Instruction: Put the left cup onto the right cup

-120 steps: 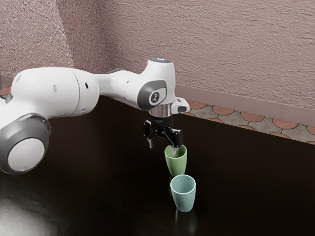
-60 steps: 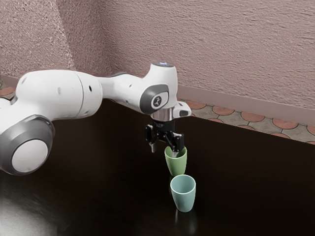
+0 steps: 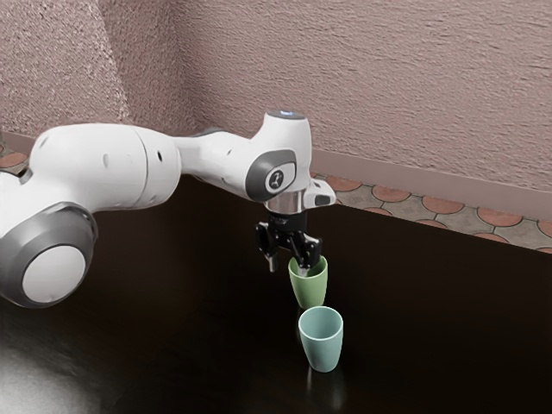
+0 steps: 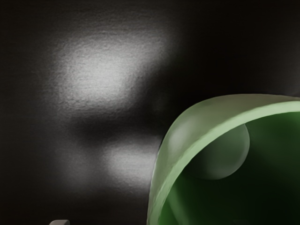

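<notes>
Green cup [image 3: 308,285], the one you're to lift, stands upright on the dark table [image 3: 155,336], mouth up, so its rim is free for a pinch from above. Teal cup [image 3: 321,338] stands upright just beside it, nearer the camera & a bit toward the ext. view's right. It's also mouth up, so prob. ready to receive the green one. Your gripper [image 3: 290,252] hangs straight down at the green cup's rim: one finger dips inside the mouth, the other sits outside the wall w/ a gap showing btwn it & the cup. So it's partly open, straddling the wall, gripping nothing. In the wrist view, the green rim & hollow sit close under the hand. The white arm [image 3: 172,164] reaches in from the ext. view's left.
</notes>
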